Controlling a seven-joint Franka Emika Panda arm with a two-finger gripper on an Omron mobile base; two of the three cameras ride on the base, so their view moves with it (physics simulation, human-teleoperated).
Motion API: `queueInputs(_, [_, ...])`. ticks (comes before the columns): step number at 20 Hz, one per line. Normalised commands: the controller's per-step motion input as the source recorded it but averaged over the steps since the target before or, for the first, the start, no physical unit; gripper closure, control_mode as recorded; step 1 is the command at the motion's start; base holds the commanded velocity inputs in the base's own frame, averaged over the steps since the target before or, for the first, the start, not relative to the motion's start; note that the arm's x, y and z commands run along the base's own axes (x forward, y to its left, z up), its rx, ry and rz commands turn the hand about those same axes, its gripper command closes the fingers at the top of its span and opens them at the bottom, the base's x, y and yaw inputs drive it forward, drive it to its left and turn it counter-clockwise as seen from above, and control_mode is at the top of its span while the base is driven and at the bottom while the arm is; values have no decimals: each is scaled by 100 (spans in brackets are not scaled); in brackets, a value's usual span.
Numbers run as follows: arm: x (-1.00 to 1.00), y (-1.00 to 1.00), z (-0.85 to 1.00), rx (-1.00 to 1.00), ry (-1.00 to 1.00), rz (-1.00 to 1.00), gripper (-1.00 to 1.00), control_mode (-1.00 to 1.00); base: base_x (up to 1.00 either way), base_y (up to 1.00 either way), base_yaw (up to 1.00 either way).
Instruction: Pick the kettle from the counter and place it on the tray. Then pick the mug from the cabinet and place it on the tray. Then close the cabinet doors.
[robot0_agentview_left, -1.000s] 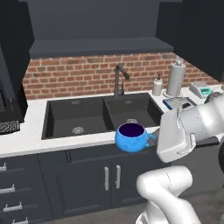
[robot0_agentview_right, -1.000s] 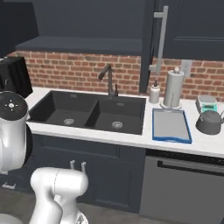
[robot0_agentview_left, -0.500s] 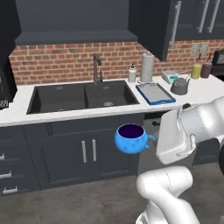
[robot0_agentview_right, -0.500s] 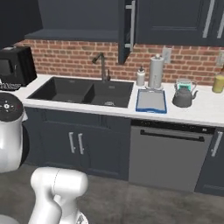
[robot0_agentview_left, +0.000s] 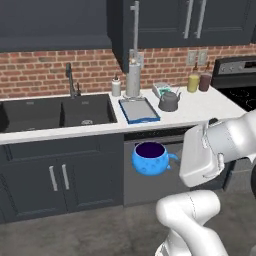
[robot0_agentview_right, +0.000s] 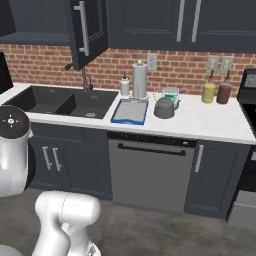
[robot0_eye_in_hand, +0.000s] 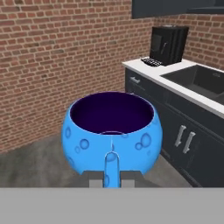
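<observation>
I have the mug (robot0_agentview_left: 150, 159) by its handle, the gripper (robot0_eye_in_hand: 111, 178) closed on it at the bottom centre of the hand view; in the left base view it hangs low of centre, before the base cabinets. The kettle (robot0_agentview_right: 163, 106) sits on the counter (robot0_agentview_right: 210, 122) just right of the tray (robot0_agentview_right: 129, 111), not on it. Two cabinet doors stand open, upper left.

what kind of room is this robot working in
A simulated home kitchen, by the look of it: a dark double sink set in a white stone counter, a red brick backsplash, and dark charcoal wall cabinets. A squat dark-grey metal kettle stands beside a blue-rimmed tray.
</observation>
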Motion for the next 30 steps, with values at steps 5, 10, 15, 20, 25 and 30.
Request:
queueInputs(5, [0, 0, 0, 0, 0, 0, 100, 100, 12, -80, 0])
queueInputs(10, [0, 0, 0, 0, 0, 0, 100, 100, 44, -57, 0])
queueInputs(15, [0, 0, 0, 0, 0, 0, 100, 100, 68, -33, 0])
queueInputs(20, [0, 0, 0, 0, 0, 0, 100, 100, 71, -26, -1])
queueInputs(25, [0, 0, 0, 0, 0, 0, 100, 100, 67, -21, -2])
queueInputs(30, [0, 0, 0, 0, 0, 0, 100, 100, 45, -22, -3])
